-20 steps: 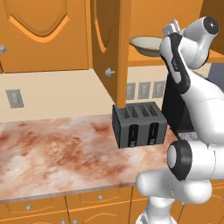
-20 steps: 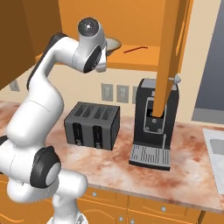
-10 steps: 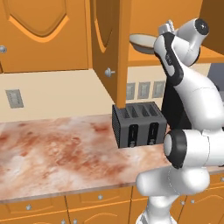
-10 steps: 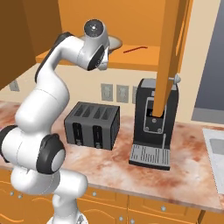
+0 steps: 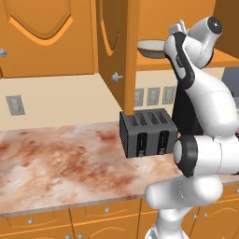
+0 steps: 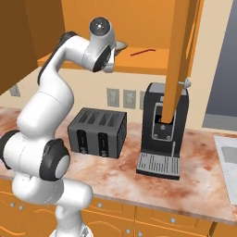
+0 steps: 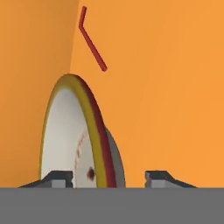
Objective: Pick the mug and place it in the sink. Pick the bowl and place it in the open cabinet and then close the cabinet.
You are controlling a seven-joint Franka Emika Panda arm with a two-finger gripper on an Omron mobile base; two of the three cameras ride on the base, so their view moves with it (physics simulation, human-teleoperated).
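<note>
Jaws: in the hand view the two dark tips stand spread at the bottom edge, one either side of the bowl's rim; they look released, touching nothing. The gripper (image 7: 105,176) sits at lower centre there.
Bowl: the wide shallow bowl with tan-olive rim and cream-white inside (image 7: 72,140) lies on the orange shelf floor of the open cabinet (image 7: 175,87), seen edge-on because the camera is rolled. In the left base view it rests at upper right, beside the white arm's wrist (image 5: 151,46).
Red mark: a thin bent red line (image 7: 92,39) lies on the shelf beyond the bowl, apart from it.
Door: the tall orange door with a silver knob (image 5: 114,51) hangs open in the upper middle, above the black four-slot toaster (image 5: 147,132) on the marbled tabletop (image 5: 60,158).
Risk, withdrawal: with the rim between the tips, pulling back at a slant could catch it and drag the bowl off the shelf edge.
Risk, closing: the bowl seems near the front edge; a swinging door might strike it.
</note>
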